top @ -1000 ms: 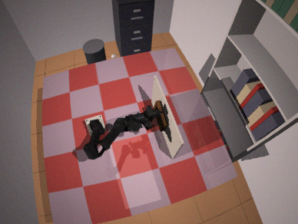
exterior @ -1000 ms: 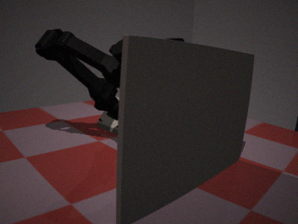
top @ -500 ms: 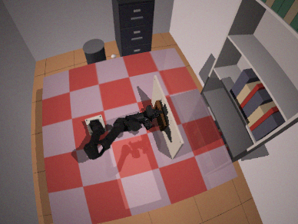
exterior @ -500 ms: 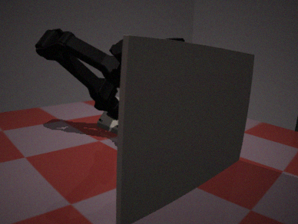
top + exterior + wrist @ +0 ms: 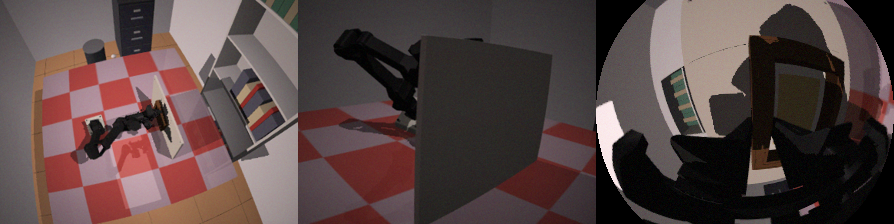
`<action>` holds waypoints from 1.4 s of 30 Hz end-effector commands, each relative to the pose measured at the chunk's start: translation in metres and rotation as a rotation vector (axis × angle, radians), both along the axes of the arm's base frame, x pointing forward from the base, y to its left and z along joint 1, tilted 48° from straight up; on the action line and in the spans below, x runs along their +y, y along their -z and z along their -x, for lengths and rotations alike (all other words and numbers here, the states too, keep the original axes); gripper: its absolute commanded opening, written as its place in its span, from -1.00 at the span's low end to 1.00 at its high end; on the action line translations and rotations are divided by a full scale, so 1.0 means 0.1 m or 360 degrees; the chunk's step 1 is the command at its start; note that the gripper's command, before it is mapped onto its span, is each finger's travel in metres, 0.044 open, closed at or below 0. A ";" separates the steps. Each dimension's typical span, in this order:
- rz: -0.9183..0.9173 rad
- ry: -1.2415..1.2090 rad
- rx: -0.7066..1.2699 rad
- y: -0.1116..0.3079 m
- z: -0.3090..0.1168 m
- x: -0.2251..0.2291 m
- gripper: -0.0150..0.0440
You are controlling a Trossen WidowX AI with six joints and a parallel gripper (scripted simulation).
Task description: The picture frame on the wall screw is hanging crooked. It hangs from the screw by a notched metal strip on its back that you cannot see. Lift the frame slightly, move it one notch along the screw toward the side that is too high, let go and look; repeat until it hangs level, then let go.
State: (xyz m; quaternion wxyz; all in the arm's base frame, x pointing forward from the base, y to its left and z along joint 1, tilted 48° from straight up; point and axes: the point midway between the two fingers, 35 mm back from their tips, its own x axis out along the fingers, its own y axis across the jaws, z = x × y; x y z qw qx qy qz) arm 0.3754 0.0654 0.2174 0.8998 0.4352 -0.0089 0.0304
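Observation:
The brown picture frame point(image 5: 163, 123) point(image 5: 762, 90) is in front of the upright cream wall panel point(image 5: 174, 132) point(image 5: 482, 115) point(image 5: 713, 55). In the wrist view its near side bar stands almost upright and its top bar slopes down to the right; the lens bends lines, so I cannot tell how level it is. My gripper point(image 5: 157, 111) point(image 5: 760, 120) is shut on that side bar, with one fingertip on each side of it. The screw and the notched strip are hidden. In the exterior view the back of the panel hides the frame and my fingers.
The arm base point(image 5: 100, 119) stands on the red and pale checkered floor. A bookshelf point(image 5: 226, 119) with books is right of the panel. A dark drawer cabinet point(image 5: 127, 28) and a grey bin point(image 5: 94, 51) stand at the back. Dark shadows fall on the panel beside the frame.

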 end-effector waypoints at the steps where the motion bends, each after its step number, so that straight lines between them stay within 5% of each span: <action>1: 0.0000 -0.0018 -0.0011 -0.01 0.01 0.04 -0.49; 42: -0.0001 -0.0002 -0.0002 0.06 0.00 0.00 -0.49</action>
